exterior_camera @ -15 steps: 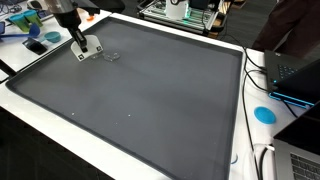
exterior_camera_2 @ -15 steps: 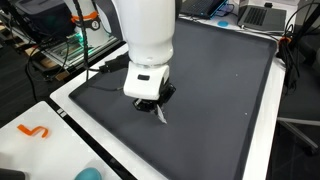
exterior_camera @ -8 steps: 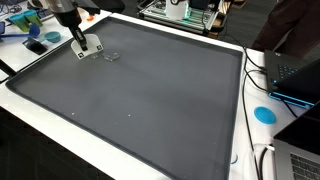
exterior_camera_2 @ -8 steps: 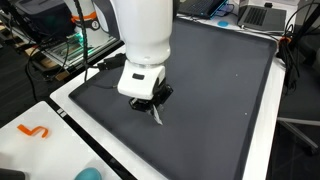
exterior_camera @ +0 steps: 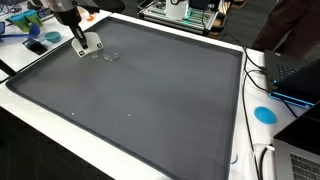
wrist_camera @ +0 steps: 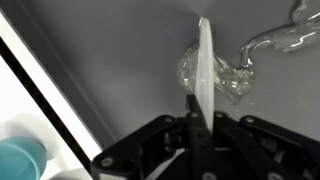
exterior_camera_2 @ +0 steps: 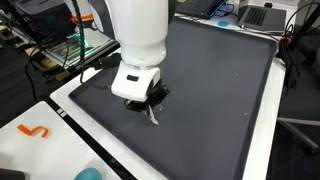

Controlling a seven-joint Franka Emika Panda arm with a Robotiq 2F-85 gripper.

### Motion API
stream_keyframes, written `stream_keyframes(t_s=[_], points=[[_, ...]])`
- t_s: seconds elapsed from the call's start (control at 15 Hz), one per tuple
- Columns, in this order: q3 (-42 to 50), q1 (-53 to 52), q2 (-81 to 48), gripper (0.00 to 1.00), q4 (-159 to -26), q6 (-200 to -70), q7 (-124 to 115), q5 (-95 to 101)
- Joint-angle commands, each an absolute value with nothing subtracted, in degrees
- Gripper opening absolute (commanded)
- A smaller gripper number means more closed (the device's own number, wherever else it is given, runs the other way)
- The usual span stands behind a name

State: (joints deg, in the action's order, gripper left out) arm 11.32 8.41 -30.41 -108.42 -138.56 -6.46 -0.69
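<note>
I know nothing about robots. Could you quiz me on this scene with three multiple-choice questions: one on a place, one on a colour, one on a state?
1. Where is the end effector over the grey mat?
A) dead centre
B) close to one edge
C) off it, over a laptop

2. What colour is the thin strip at the end effector?
A) red
B) green
C) white

3. How is the end effector?
A) shut on the strip
B) wide open and empty
C) out of sight

Answers:
1. B, as both exterior views show it beside the mat's border.
2. C, as the wrist view shows the strip white.
3. A, as the wrist view shows the strip clamped in it.
</note>
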Motion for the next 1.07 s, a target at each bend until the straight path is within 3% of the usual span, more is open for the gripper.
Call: stream_keyframes(t_s=[0.0, 1.0], points=[[12.7, 9.69, -33.92, 0.01, -111.53, -137.01, -5.64, 2.12], [11.83, 12.1, -32.77, 0.01, -112.35, -132.58, 0.72, 1.4]])
